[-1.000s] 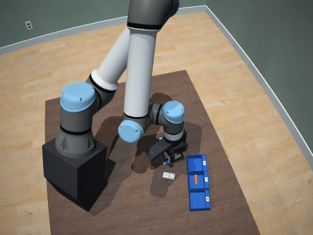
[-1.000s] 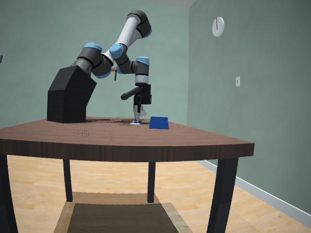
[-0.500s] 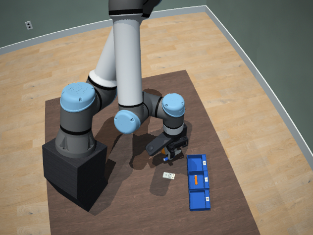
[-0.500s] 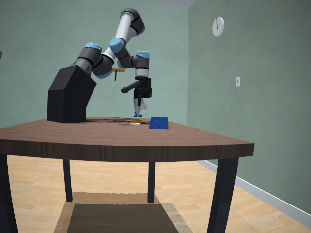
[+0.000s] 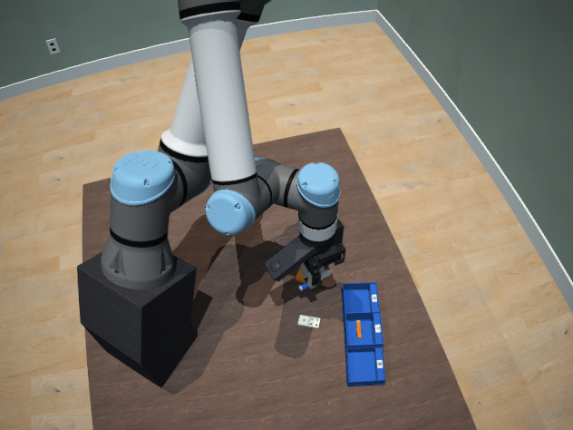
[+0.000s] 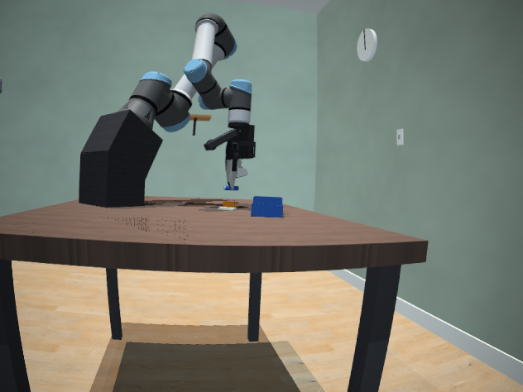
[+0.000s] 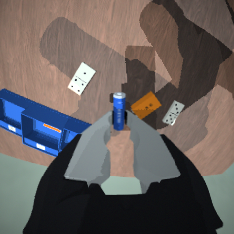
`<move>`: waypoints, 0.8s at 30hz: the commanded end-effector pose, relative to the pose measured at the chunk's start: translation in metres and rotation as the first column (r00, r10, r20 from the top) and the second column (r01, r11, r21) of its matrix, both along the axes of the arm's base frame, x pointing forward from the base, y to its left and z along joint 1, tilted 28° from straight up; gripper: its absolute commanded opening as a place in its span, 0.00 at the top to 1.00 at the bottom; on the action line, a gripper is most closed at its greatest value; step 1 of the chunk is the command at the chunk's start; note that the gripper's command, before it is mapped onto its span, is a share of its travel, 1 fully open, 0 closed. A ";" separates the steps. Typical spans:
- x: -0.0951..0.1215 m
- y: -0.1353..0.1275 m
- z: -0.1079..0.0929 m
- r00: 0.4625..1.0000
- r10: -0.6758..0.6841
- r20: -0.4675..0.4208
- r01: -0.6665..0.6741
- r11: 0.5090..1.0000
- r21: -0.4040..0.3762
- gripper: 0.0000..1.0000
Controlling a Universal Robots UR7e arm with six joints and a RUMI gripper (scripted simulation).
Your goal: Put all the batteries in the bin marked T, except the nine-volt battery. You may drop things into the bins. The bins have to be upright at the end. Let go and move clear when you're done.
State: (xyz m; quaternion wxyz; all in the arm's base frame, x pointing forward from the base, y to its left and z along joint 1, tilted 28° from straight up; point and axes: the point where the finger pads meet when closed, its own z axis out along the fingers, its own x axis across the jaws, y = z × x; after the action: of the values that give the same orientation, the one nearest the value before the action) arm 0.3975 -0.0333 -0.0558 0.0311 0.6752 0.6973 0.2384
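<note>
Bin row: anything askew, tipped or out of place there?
Nothing stands out. The blue bin row sits upright on the table, with an orange battery lying inside its middle compartment. The claw holds a blue battery beside it.

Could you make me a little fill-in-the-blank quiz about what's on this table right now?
1. The gripper is shut on a ____ battery.
2. In the exterior view, that battery hangs ____ the table, not touching it.
3. The thin orange thing lies in the ____ compartment of the blue bin.
4. The wrist view shows ____ white dominoes, one nearer the bin and one beside the orange block.

Missing words: blue; above; middle; two
</note>
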 end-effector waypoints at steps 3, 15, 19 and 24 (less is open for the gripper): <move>0.000 0.000 0.001 1.000 0.000 0.000 0.000 1.000 0.000 1.00; -0.003 -0.002 0.007 1.000 0.000 0.000 0.000 1.000 0.000 1.00; 0.003 -0.013 0.005 0.996 -0.087 -0.031 0.088 0.995 0.035 1.00; 0.016 -0.040 0.002 0.974 -0.210 -0.079 0.217 0.973 0.081 1.00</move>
State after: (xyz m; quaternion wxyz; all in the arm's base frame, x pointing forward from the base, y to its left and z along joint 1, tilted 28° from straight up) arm 0.4012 -0.0498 -0.0505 0.0179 0.7128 0.6583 0.2413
